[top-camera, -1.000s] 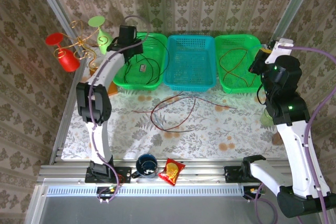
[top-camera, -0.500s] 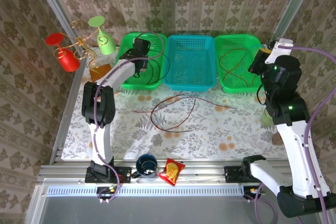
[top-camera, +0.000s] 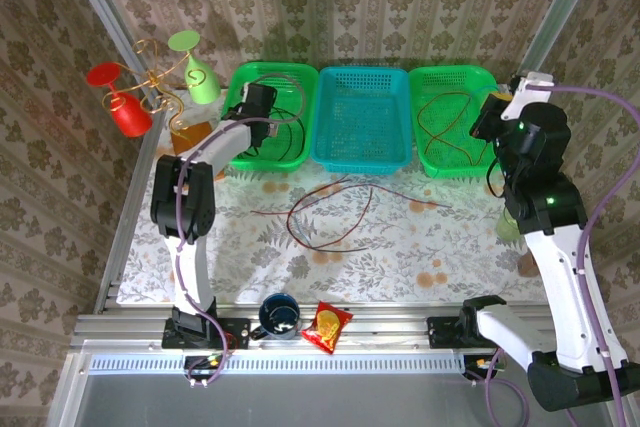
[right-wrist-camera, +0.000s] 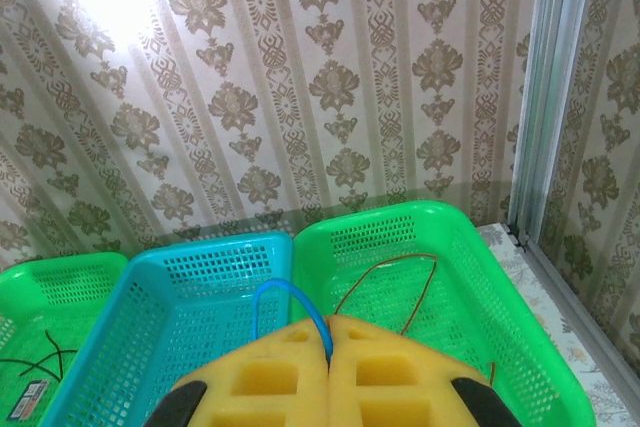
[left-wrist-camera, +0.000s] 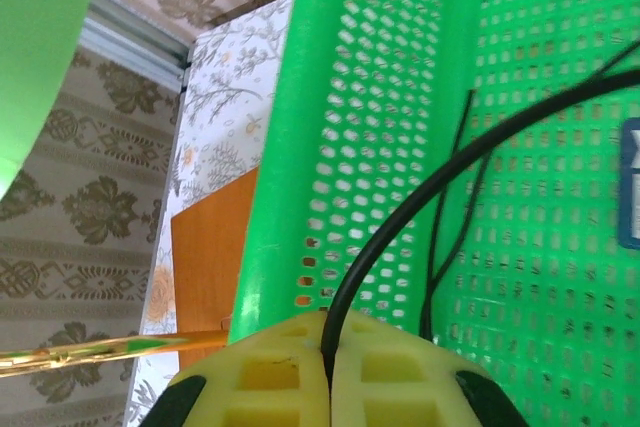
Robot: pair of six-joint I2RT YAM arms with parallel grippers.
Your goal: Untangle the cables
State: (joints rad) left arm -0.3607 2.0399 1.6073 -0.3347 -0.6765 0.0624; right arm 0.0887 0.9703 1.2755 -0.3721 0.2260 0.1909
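The left tool (left-wrist-camera: 327, 325) is clenched on a black cable (left-wrist-camera: 420, 197), which arcs away from the yellow pads across the mesh of the left green basket (left-wrist-camera: 290, 147). The right tool (right-wrist-camera: 328, 327) is likewise clamped tight, pinching a blue cable (right-wrist-camera: 285, 292) (a small loop of it curls up beside the pads) above the right green basket. A red-brown cable (right-wrist-camera: 422, 292) lies in the right green basket (right-wrist-camera: 380, 218). More dark red cables (top-camera: 300, 213) sprawl, crossing one another, on the desk (top-camera: 450, 237) before the baskets.
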